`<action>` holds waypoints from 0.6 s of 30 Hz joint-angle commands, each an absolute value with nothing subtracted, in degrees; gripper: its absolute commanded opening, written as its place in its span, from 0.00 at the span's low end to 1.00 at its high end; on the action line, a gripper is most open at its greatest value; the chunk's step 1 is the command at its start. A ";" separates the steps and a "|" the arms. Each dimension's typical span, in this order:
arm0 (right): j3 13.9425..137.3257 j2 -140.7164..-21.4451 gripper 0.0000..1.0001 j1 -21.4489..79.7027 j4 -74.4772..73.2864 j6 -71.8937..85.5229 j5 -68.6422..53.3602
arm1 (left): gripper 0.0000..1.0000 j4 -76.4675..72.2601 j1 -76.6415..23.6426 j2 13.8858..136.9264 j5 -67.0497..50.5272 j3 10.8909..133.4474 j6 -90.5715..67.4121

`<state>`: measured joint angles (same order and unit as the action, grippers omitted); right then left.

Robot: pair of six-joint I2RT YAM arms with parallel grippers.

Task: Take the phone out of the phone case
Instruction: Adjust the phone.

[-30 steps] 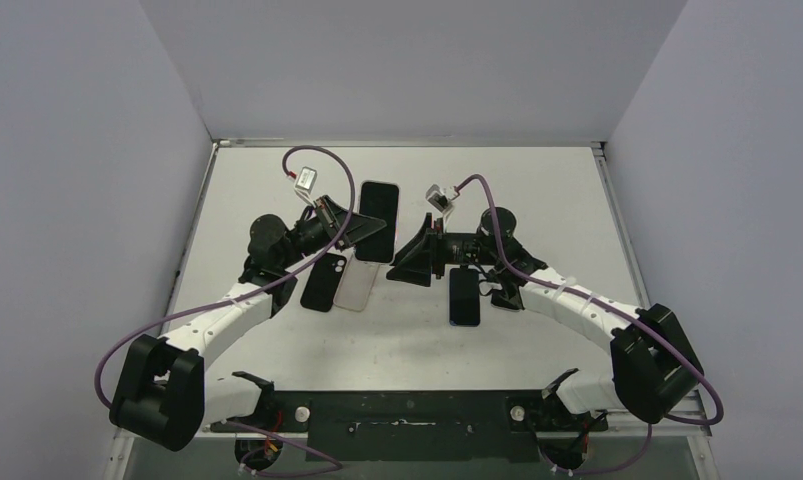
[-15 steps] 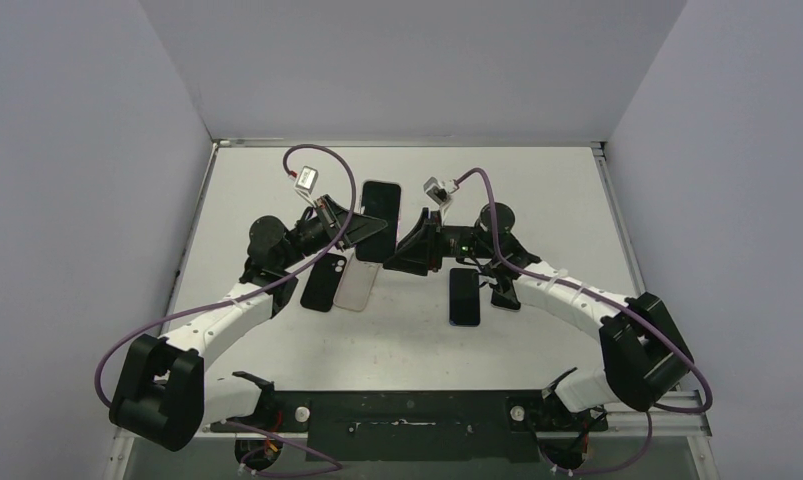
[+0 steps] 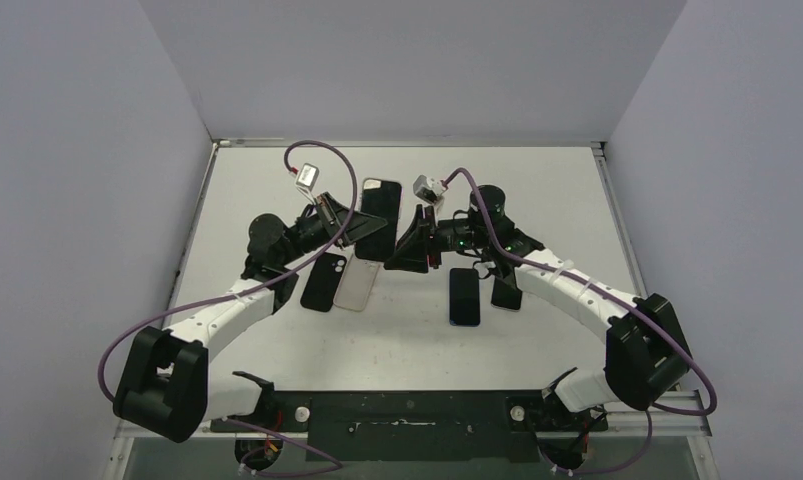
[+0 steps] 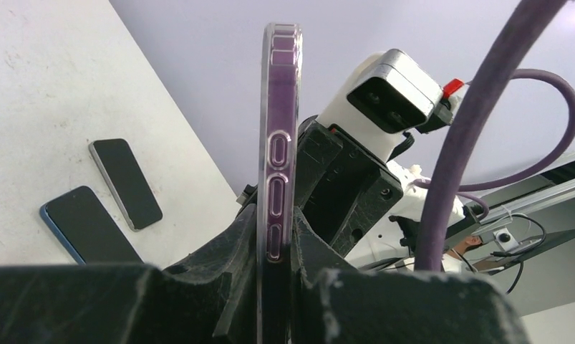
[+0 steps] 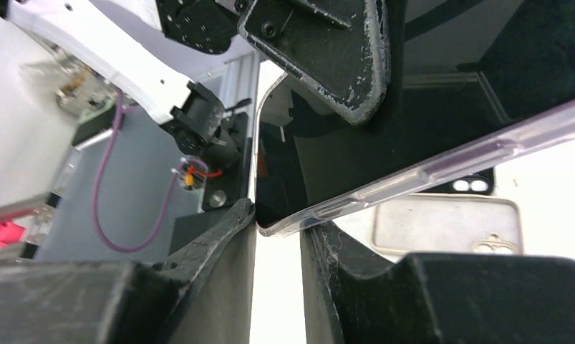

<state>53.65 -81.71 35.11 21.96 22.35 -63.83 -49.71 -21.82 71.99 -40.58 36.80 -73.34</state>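
Observation:
My left gripper (image 3: 349, 228) is shut on a black phone in a clear case (image 3: 378, 215) and holds it above the table, screen up. In the left wrist view the cased phone (image 4: 279, 143) stands edge-on, clamped between my fingers (image 4: 227, 247). My right gripper (image 3: 409, 246) is at the phone's right side. In the right wrist view the jaws stand a narrow gap apart, and the case's lower corner (image 5: 284, 218) sits right at the fingertips (image 5: 238, 218), touching them. The right gripper's body also shows behind the phone in the left wrist view (image 4: 349, 179).
On the table lie an empty black phone (image 3: 323, 282) case and an empty clear case (image 3: 357, 285) under the left arm. A blue-edged phone (image 3: 464, 296) and another dark phone (image 3: 507, 292) lie under the right arm. Grey walls enclose the table on three sides.
My right gripper has turned slightly and closed further at the held phone's corner. My left gripper has held the phone nearly still.

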 commanded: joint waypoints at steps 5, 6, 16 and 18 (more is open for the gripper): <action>65.98 -84.50 0.00 36.02 0.52 -11.58 -54.94 | 0.00 -59.12 -24.66 74.87 -46.34 40.36 -85.28; 66.88 -84.97 0.00 36.03 -1.90 -13.35 -54.22 | 0.00 -60.31 -24.76 75.19 -46.58 40.17 -86.20; 72.74 -87.41 0.00 37.64 -9.43 -23.70 -42.59 | 0.00 -63.78 -26.68 77.41 -49.36 40.82 -88.51; 72.88 -87.51 0.00 37.79 -8.74 -23.52 -40.53 | 0.00 -63.90 -26.88 77.49 -49.59 40.92 -88.47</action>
<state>68.95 -84.93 36.36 -17.12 -14.90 -56.01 -56.31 -21.65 79.00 -41.47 37.58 -79.59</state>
